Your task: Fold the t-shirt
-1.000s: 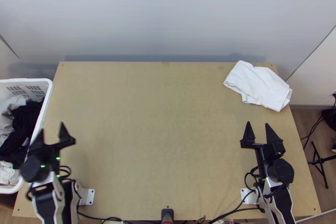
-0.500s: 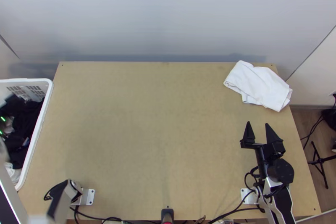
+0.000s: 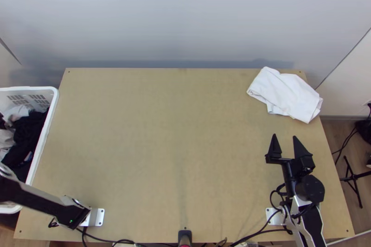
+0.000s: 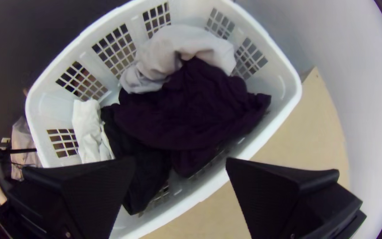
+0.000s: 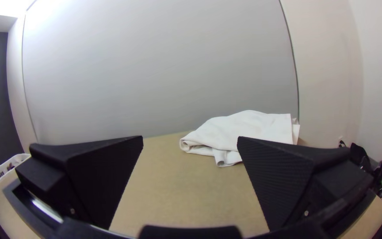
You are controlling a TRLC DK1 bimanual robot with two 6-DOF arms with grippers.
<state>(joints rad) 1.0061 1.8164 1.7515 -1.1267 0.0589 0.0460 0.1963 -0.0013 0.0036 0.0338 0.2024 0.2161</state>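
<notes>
While the left hand gapes empty toward garments bunched in the basket, the right hand stands spread, empty. At the table's far right corner, the white cloth lies folded, slanting lengthwise from far edge toward right edge

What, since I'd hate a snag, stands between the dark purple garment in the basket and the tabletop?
The white basket's wall does, on the side facing the tabletop; the dark purple garment would probably need lifting over it. Nothing visible stands between the garment and the left gripper.
</notes>
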